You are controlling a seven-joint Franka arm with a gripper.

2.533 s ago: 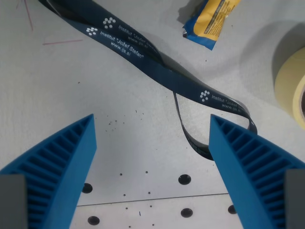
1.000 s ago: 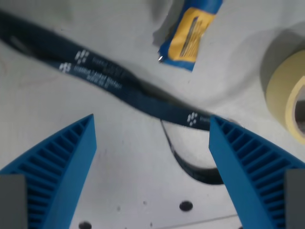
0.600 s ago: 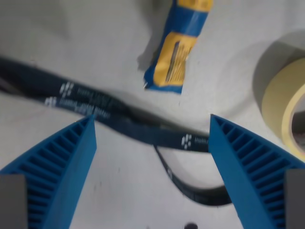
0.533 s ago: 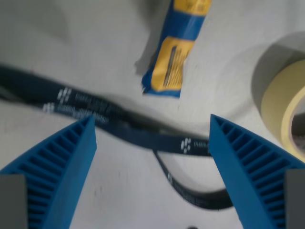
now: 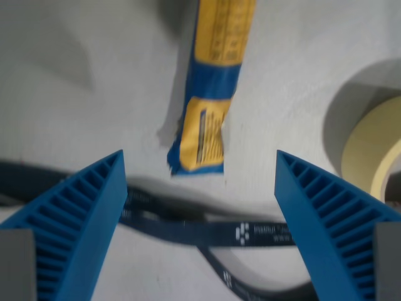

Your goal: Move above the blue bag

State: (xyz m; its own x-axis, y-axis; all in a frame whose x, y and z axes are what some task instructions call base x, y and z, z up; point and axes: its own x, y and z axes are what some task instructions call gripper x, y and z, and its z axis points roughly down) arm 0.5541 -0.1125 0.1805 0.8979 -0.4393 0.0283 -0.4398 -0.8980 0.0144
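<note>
- While the gripper (image 5: 199, 188) hangs with its 2 ribbed blue fingers (image 5: 75, 219) spread wide and holding nothing, the blue bag (image 5: 210, 94) lies ahead of the gap between them, toward the wrist view's top.
- Its lower end sits between the fingertips' height, slightly left of centre, touching neither finger.
- A dark printed lanyard (image 5: 213, 231) crosses the table (image 5: 81, 75) just below the bag.
- A tape roll (image 5: 373, 160) sits at the wrist view's right edge.
</note>
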